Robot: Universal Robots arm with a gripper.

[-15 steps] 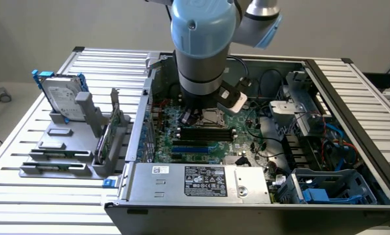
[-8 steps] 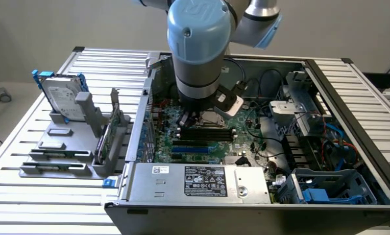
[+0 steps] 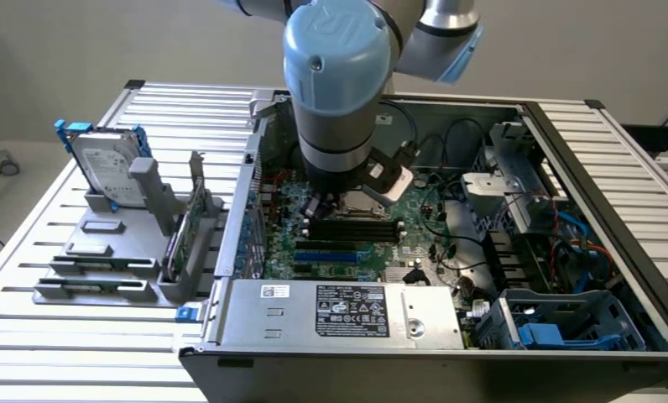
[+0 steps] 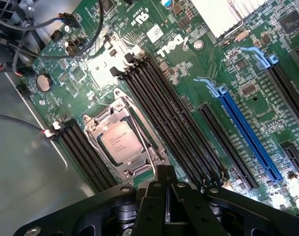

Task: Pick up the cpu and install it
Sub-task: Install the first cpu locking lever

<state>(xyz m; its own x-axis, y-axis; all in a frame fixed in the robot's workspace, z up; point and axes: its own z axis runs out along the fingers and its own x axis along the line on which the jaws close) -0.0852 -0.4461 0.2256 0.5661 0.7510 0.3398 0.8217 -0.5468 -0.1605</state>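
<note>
exterior view: arm lowered into the open computer case (image 3: 602, 243), gripper (image 3: 331, 204) over the motherboard (image 3: 346, 243).
the hard drive (image 3: 105, 164) stands in a rack on the slatted table (image 3: 43, 336), well apart at the exterior view's left. case walls and cables close in around the arm.

wrist view: the cpu (image 4: 121, 141) lies seated in the metal-framed socket (image 4: 123, 140), between black memory slots (image 4: 174, 123) on either side.
the gripper (image 4: 165, 184) sits just beside the socket's edge, its fingers (image 4: 165, 172) pressed together and holding nothing. a blue slot (image 4: 247, 135) runs nearby.
</note>
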